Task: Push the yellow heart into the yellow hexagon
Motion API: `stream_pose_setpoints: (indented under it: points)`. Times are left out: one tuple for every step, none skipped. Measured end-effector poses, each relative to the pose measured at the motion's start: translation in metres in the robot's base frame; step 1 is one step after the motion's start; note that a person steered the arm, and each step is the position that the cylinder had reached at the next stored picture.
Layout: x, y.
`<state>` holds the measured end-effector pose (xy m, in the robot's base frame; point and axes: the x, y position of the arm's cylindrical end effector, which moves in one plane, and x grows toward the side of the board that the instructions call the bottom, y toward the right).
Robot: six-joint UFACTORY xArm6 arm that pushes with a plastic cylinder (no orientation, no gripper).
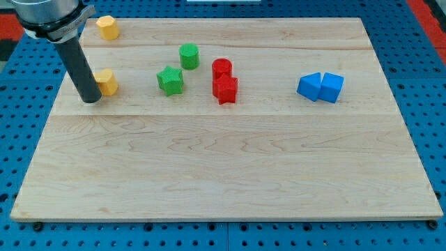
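Note:
My tip rests on the wooden board near its left edge. It touches or almost touches the left side of a yellow block, which looks like the heart and is partly hidden by the rod. The yellow hexagon sits near the board's top left corner, well above the heart towards the view's top, apart from it.
A green cylinder and a green star lie right of the heart. A red cylinder touches a red star-like block below it. Two blue blocks sit together at the right.

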<state>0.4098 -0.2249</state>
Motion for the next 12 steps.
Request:
stream_pose_setpoints:
  points:
    - [0.004,0.013]
    - [0.000,0.038]
    - [-0.013,0.033]
    - [-0.034,0.016]
    - [-0.054,0.010]
    - [-0.076,0.010]
    - [-0.044,0.011]
    - [-0.028,-0.013]
    - [-0.058,-0.021]
    - [-0.094,-0.021]
    - [-0.124,-0.021]
    - [-0.110,-0.017]
